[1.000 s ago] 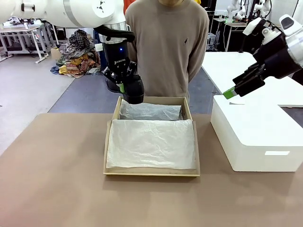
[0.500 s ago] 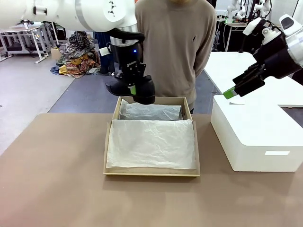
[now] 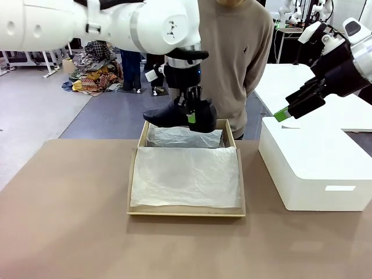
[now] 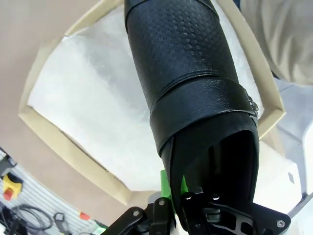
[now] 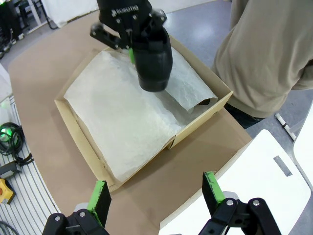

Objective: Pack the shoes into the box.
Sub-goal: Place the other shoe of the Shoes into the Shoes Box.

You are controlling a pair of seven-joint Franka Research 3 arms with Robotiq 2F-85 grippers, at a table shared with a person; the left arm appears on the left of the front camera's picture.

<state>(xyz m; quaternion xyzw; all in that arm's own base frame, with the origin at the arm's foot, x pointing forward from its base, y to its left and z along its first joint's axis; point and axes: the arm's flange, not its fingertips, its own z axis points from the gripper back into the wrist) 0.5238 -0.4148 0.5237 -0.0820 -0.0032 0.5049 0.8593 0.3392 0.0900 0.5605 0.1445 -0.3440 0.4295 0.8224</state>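
In the upper centre, the left gripper (image 3: 190,116) clamps a black shoe (image 3: 168,115) above the far end of the tan box (image 3: 133,180), which is lined with crinkled white tissue paper (image 3: 186,174). At upper right, the right gripper (image 3: 283,114) hangs spread wide beside the white box (image 3: 314,168).

Glossy black strapped shoe (image 3: 164,116) aloft over the far end of the open, tissue-lined tan box (image 3: 186,212).
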